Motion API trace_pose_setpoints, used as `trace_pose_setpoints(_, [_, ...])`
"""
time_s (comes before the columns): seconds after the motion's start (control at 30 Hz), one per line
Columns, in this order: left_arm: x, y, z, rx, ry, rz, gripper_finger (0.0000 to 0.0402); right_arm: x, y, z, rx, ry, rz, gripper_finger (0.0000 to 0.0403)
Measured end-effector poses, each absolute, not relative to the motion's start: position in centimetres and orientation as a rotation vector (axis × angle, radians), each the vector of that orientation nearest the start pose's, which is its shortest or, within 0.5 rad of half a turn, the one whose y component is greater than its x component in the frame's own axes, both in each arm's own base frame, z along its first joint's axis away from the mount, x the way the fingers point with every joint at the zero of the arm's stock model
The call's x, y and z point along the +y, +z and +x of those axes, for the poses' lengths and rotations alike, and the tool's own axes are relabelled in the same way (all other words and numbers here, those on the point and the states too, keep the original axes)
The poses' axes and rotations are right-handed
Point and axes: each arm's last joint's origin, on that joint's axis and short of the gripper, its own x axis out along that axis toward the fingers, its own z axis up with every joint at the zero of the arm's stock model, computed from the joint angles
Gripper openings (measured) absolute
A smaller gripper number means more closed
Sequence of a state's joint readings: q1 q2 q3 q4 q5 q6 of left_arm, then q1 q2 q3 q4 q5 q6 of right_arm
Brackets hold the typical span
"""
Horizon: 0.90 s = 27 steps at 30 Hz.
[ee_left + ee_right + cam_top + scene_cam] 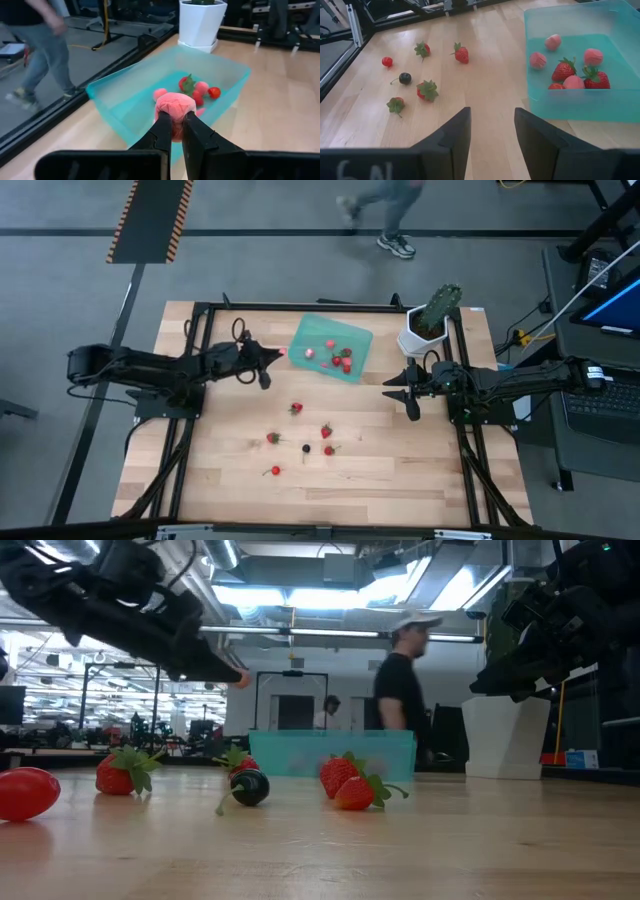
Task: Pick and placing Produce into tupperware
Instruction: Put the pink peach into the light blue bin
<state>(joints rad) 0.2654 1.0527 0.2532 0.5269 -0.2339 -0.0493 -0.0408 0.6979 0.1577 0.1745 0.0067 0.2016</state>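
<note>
Left claw (172,131) clamped on a pale pink berry (175,109), raised just at the near rim of the tub (331,347). In the tub: several red and pink berries (577,72). Right claw (492,135) spread apart, empty, hanging above the bench (380,470) beside the white pot (422,338), right of the tub. Loose on the bench, well apart from the tub: red strawberries (326,431), one dark berry (306,448). Beyond the bench, a person (404,690) walking.
</note>
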Motion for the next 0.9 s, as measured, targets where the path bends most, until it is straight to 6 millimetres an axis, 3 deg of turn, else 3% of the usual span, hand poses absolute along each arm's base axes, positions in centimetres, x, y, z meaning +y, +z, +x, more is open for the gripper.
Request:
trace_pose_setpoints(0.4, [10.5, 17.6, 22.8, 0.411, 0.415, -0.144, 0.0014, -0.6, 16.4, 14.9, 0.36, -0.084, 0.208, 0.0154])
trace_pose_setpoints(0.9, [13.2, 17.8, 27.4, 0.663, 0.343, -0.174, 0.0014, -0.6, 16.3, 14.8, 0.371, -0.085, 0.209, 0.0154])
